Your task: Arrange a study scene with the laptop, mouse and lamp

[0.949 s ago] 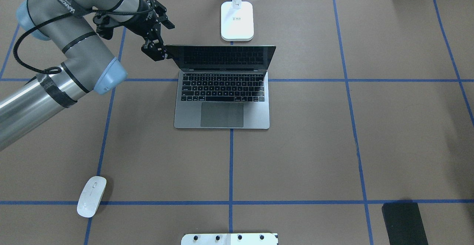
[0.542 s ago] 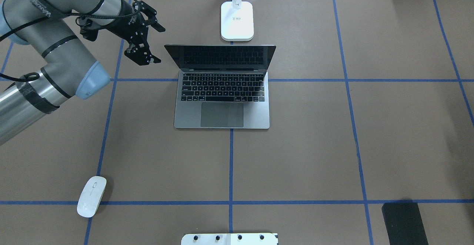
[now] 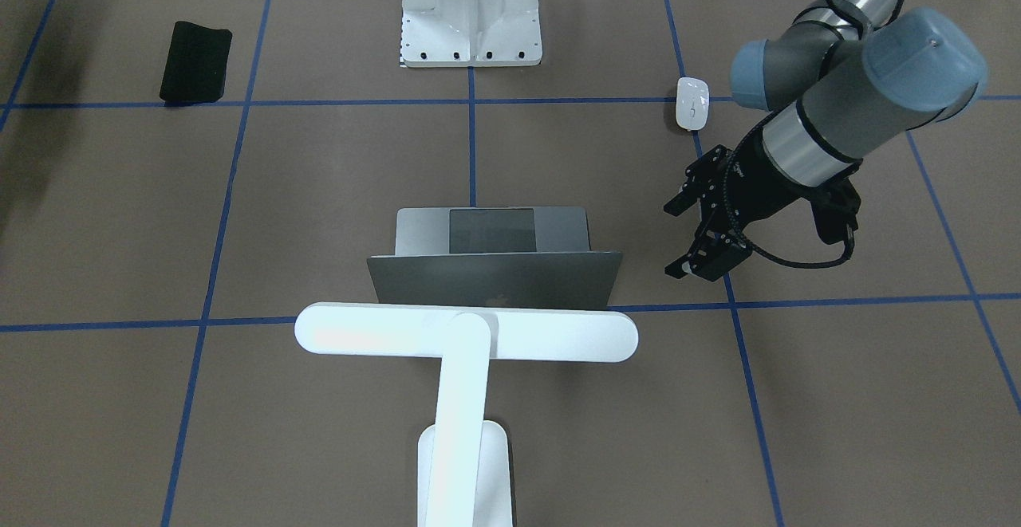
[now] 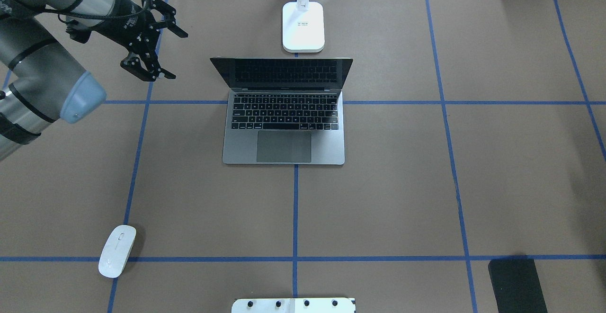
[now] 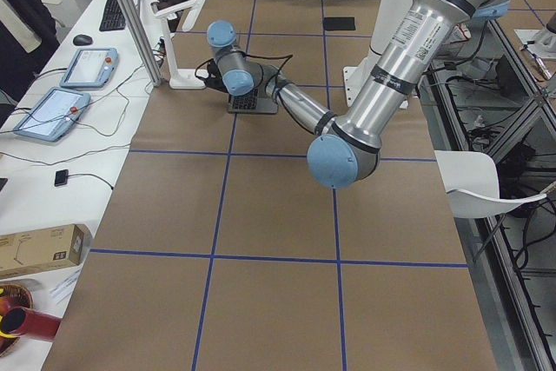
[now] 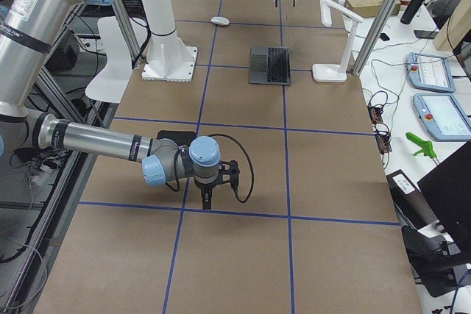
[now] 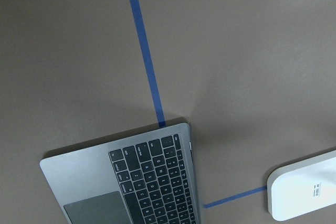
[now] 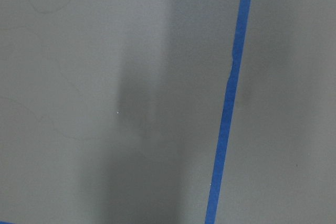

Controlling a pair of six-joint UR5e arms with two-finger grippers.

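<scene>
The laptop (image 4: pixel 284 135) stands open in the middle of the table, screen upright; its grey lid (image 3: pixel 494 280) faces the front camera. Just behind it is the lamp (image 4: pixel 303 26), whose long white bar (image 3: pixel 467 334) hangs over the lid. The mouse (image 4: pixel 117 250) lies at the near left on a blue tape line. My left gripper (image 4: pixel 171 52) hovers open and empty, well to the left of the laptop's screen, apart from it. My right gripper (image 6: pixel 209 198) shows only in the exterior left and right views, low over bare table; I cannot tell its state.
A white bolted mounting bracket (image 4: pixel 293 305) sits at the table's near edge. A black mat (image 4: pixel 516 284) lies at the near right, close to the right arm. Blue tape lines divide the brown table (image 4: pixel 426 185).
My left gripper has drawn back leftward from the laptop screen's left corner, staying open. The laptop, lamp and mouse have not moved.
</scene>
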